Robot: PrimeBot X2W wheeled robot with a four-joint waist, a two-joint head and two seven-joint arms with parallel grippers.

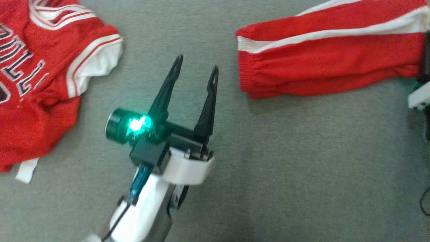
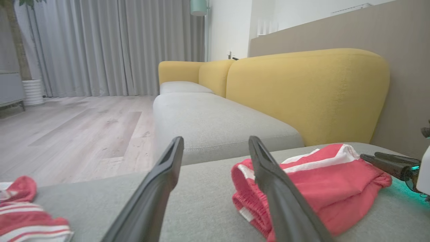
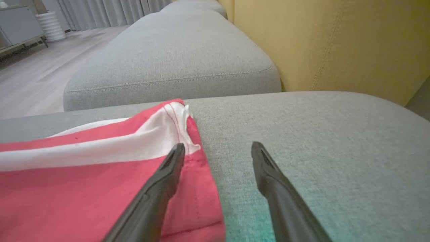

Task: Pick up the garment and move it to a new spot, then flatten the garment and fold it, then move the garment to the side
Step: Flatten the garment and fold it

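The left gripper [image 1: 196, 64], mid-frame in the head view, stands wide open and empty over the grey cushion [image 1: 285, 168]. The right gripper [image 3: 217, 147] is spread too, one finger overlapping the folded red garment [image 1: 322, 64]; contact is unclear. The garment lies upper right, cut off at the edge.

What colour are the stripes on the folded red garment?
White stripes on the red garment; the head view shows them best.

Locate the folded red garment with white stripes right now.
The folded red garment lies at the head view's upper right on the grey cushion, right of the open left gripper and apart from the red jersey at far left.
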